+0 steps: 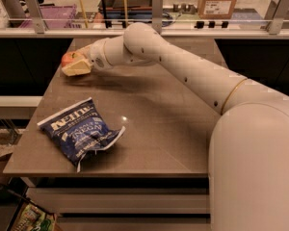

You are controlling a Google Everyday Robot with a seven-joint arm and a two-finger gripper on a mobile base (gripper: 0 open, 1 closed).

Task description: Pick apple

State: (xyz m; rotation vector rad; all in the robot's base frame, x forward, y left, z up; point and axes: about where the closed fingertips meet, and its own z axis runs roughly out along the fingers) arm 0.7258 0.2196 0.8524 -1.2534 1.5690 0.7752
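Apple: small round red apple [67, 57], at the far left edge of the brown tabletop [154, 114], mostly hidden by the gripper.
Gripper: tan gripper [72, 64] on the white arm [183, 66], right against the apple.
Grip: cannot tell whether it clasps the apple.
Bag: dark blue crinkled chip bag [82, 131], front left (well apart from the apple).
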